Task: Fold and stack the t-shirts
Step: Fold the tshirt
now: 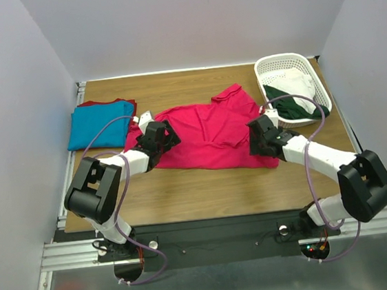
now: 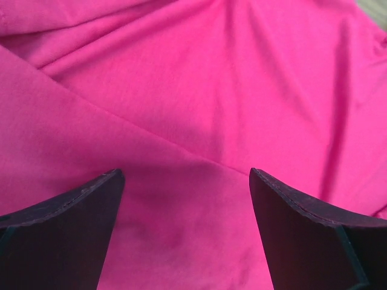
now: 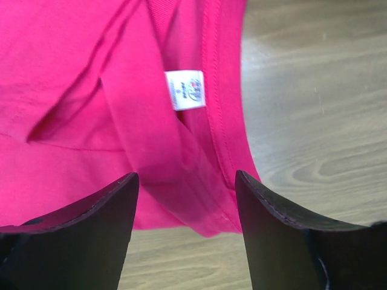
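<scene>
Fingers (image 2: 66, 235) of the left gripper (image 1: 163, 133) stand spread wide with nothing between them, close above the crimson-pink t-shirt (image 1: 209, 133) near its left end; whether they touch the fabric I cannot tell. The right gripper (image 1: 265, 136) sits over the same shirt's right end. Its fingers (image 3: 284, 241) are also apart, pinching nothing, with the shirt's folded hem and a white label (image 3: 185, 89) below them and bare worktop (image 3: 314, 121) just beside that hem. This shirt lies creased across the middle of the worktop, partly folded over itself. Just left of it rests a folded turquoise t-shirt (image 1: 98, 126) on top of a dark red one (image 1: 109, 101). Right of and behind the crimson-pink t-shirt stands a white lattice basket (image 1: 285, 59) holding dark green and white cloth (image 1: 293, 105).
</scene>
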Action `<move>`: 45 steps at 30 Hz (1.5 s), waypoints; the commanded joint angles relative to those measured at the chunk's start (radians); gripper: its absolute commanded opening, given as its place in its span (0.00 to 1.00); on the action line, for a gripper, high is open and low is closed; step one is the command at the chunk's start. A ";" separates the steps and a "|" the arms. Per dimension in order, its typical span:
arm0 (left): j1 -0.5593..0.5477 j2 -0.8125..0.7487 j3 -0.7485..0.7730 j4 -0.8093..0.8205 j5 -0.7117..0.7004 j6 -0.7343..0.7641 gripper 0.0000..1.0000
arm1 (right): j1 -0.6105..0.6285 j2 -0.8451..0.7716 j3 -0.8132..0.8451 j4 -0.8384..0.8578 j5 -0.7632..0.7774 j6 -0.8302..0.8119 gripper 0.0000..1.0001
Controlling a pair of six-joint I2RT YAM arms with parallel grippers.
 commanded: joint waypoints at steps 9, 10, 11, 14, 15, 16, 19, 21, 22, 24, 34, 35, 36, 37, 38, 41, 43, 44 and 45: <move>0.003 0.020 -0.019 0.059 0.012 -0.010 0.98 | -0.097 -0.096 -0.099 0.035 -0.119 0.022 0.63; 0.003 0.020 -0.017 0.059 0.015 -0.010 0.98 | -0.099 -0.094 -0.099 0.038 -0.125 0.019 0.61; 0.003 0.017 -0.019 0.058 0.018 -0.010 0.98 | -0.105 -0.091 -0.101 0.040 -0.137 0.018 0.60; 0.003 0.013 -0.020 0.059 0.022 -0.010 0.98 | -0.119 -0.068 -0.100 0.047 -0.175 0.002 0.49; 0.003 0.013 -0.020 0.059 0.022 -0.010 0.98 | -0.125 -0.048 -0.098 0.047 -0.191 -0.001 0.43; 0.005 0.013 -0.020 0.058 0.022 -0.010 0.98 | -0.125 -0.040 -0.095 0.047 -0.195 -0.002 0.40; 0.006 0.023 -0.019 0.054 0.028 -0.007 0.98 | -0.132 -0.020 -0.090 0.049 -0.214 -0.008 0.35; 0.017 0.033 -0.019 0.054 0.038 -0.007 0.98 | -0.137 -0.013 -0.089 0.049 -0.229 -0.010 0.32; 0.022 0.039 -0.019 0.056 0.052 -0.008 0.98 | -0.140 -0.004 -0.087 0.049 -0.234 -0.013 0.28; 0.032 0.046 -0.020 0.056 0.061 -0.007 0.98 | -0.143 0.006 -0.083 0.049 -0.242 -0.015 0.21; 0.071 -0.002 -0.040 0.030 0.083 0.038 0.99 | -0.145 -0.065 0.014 -0.035 -0.096 -0.039 0.00; 0.071 -0.003 -0.040 0.030 0.084 0.039 0.98 | -0.143 -0.066 0.031 -0.046 -0.076 -0.039 0.00; 0.072 -0.005 -0.043 0.028 0.087 0.039 0.98 | -0.145 -0.063 0.035 -0.063 -0.052 -0.038 0.00; 0.072 -0.008 -0.043 0.025 0.089 0.039 0.98 | -0.145 -0.065 0.042 -0.071 -0.047 -0.035 0.00; 0.072 -0.010 -0.043 0.019 0.089 0.038 0.98 | -0.145 -0.063 0.046 -0.080 -0.036 -0.030 0.00; 0.072 -0.025 -0.051 0.013 0.083 0.039 0.98 | -0.145 -0.065 0.054 -0.101 -0.001 -0.022 0.01; 0.072 -0.045 -0.050 -0.002 0.074 0.050 0.98 | -0.145 -0.062 0.080 -0.153 0.062 -0.013 0.06; 0.072 -0.045 -0.050 -0.002 0.074 0.050 0.98 | -0.145 -0.062 0.080 -0.153 0.062 -0.012 0.06; 0.072 -0.049 -0.047 -0.005 0.071 0.058 0.98 | -0.145 -0.062 0.080 -0.158 0.068 -0.012 0.07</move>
